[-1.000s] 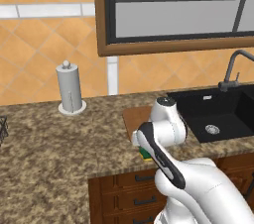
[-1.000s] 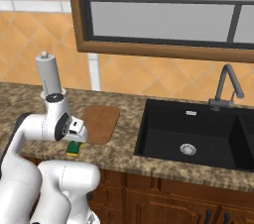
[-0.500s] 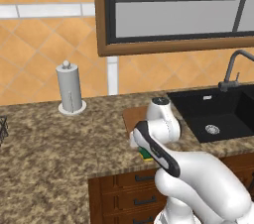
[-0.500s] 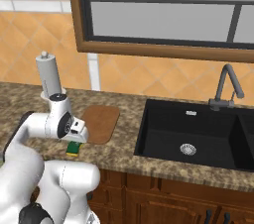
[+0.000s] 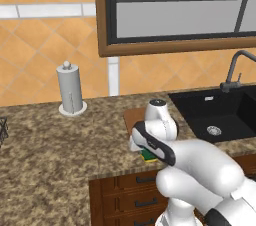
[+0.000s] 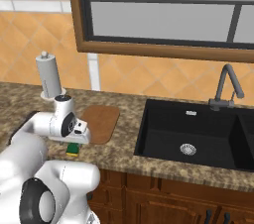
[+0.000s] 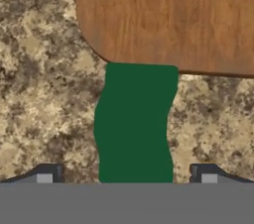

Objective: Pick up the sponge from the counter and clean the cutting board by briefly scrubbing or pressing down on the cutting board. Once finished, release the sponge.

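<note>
Hand view: open gripper (image 7: pixel 127 174) poised over the green sponge (image 7: pixel 135 124), fingers either side.
The sponge lies just beside the cutting board (image 7: pixel 168 17); probably light and squashy, best pinched across its narrow middle.

A kitchen: black sink (image 6: pixel 191 136) with faucet (image 6: pixel 225 87), granite counter (image 5: pixel 45 145), wooden drawers (image 5: pixel 125 200), probably a paper-towel holder (image 5: pixel 70 88).

Sponge (image 7: pixel 135 124) flanks free; cutting board (image 7: pixel 173 17) abuts end.
</note>
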Controlling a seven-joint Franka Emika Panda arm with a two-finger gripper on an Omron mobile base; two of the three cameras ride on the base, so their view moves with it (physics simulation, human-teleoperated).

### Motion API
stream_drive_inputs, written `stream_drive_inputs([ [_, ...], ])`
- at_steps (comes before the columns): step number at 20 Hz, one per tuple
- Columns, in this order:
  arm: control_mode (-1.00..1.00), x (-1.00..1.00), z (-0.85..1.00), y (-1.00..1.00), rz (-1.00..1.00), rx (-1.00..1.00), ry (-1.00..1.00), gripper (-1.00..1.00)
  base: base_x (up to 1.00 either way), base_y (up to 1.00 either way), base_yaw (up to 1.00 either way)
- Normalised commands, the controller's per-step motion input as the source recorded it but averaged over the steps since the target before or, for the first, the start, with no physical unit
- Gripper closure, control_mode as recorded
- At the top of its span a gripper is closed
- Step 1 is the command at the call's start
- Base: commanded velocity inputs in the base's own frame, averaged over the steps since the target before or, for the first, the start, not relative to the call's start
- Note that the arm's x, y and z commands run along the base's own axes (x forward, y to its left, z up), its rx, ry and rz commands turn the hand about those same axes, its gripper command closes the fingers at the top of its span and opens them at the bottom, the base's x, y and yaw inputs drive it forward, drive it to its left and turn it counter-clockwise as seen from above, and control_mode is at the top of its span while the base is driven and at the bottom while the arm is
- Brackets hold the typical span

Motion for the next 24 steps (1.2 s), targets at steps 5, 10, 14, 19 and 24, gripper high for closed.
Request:
stream_drive_inputs([
  [5, -1.00, 0.19, -0.33, -0.08, 0.09, 0.01, 0.06, -1.00, 0.00, 0.00, 0.00],
  [10, -1.00, 0.31, -0.49, 0.00, 0.06, 0.00, 0.10, -1.00, 0.00, 0.00, 0.00],
  [14, -1.00, 0.51, -0.59, 0.00, 0.02, 0.00, 0.14, 1.00, 0.00, 0.00, 0.00],
  [19, -1.00, 0.17, -0.39, 0.00, 0.00, 0.01, 0.07, 1.00, 0.00, 0.00, 0.00],
  [24, -1.00, -0.69, -0.01, 0.02, 0.00, 0.00, -0.10, 1.00, 0.00, 0.00, 0.00],
])
